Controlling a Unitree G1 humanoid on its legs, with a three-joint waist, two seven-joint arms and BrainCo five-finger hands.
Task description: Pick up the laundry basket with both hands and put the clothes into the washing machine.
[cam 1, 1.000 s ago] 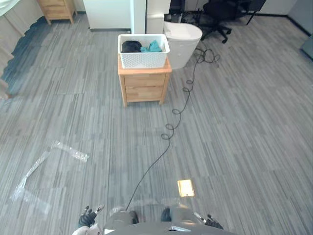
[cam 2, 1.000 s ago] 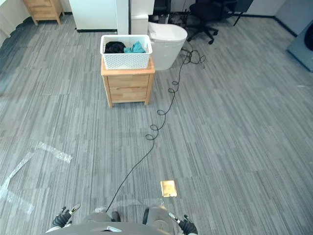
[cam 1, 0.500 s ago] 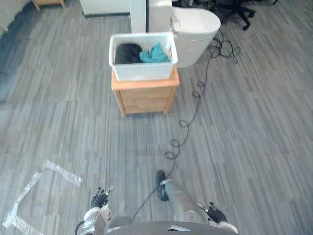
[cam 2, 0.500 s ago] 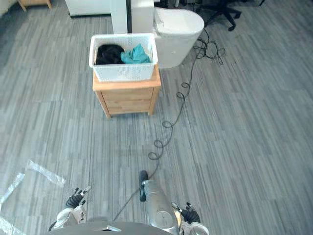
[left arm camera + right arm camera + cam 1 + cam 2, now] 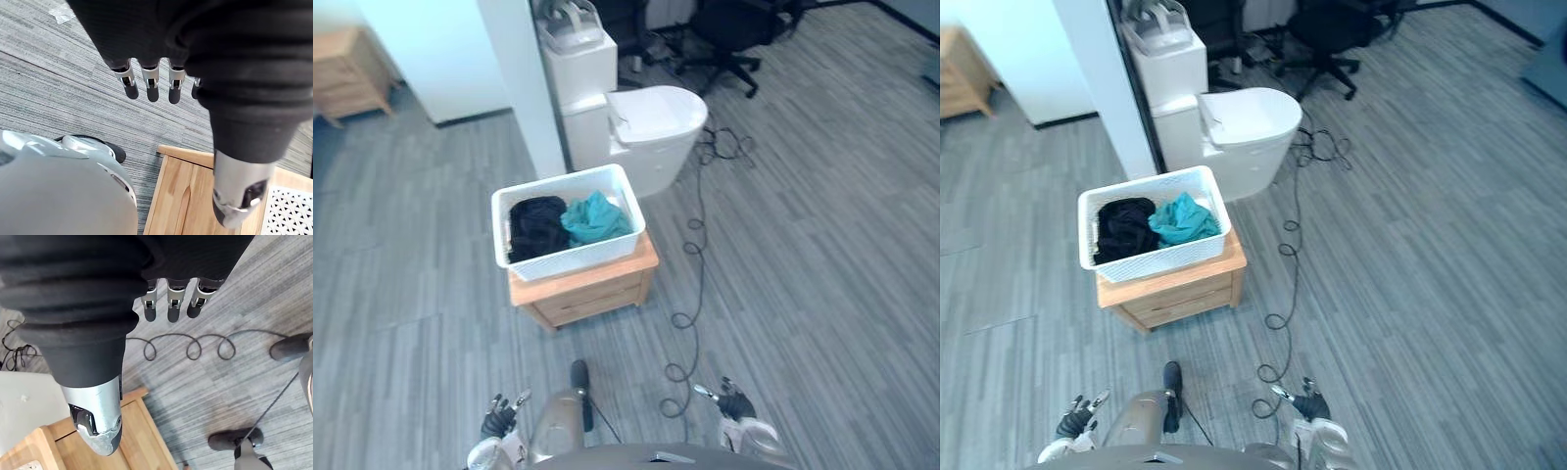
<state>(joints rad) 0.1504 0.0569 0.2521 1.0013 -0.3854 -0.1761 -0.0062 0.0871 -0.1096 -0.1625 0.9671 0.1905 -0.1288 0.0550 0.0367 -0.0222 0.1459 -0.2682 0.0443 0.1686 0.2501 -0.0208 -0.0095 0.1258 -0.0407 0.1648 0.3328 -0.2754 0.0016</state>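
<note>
A white perforated laundry basket (image 5: pixel 570 257) sits on a small wooden cabinet (image 5: pixel 592 294). Inside it lie a black garment (image 5: pixel 535 223) and a teal garment (image 5: pixel 595 215). My left hand (image 5: pixel 497 421) hangs low at the bottom left, fingers (image 5: pixel 149 82) relaxed and holding nothing. At the bottom right hangs my right hand (image 5: pixel 734 403), its fingers (image 5: pixel 168 299) likewise straight and empty. Both hands are well short of the basket. The left wrist view shows the cabinet's side (image 5: pixel 195 196) and a corner of the basket (image 5: pixel 288 215).
A white round-fronted appliance (image 5: pixel 646 132) stands just behind the cabinet, beside a pale wall panel (image 5: pixel 524 83). A black office chair (image 5: pixel 724 29) stands further back. Another wooden cabinet (image 5: pixel 347 73) is at the far left. Grey plank floor (image 5: pixel 822 245) lies open to the right.
The camera has moved forward and turned: the basket and cabinet now appear closer and lower in view, seen at an angle. Both hands stay low and empty.
</note>
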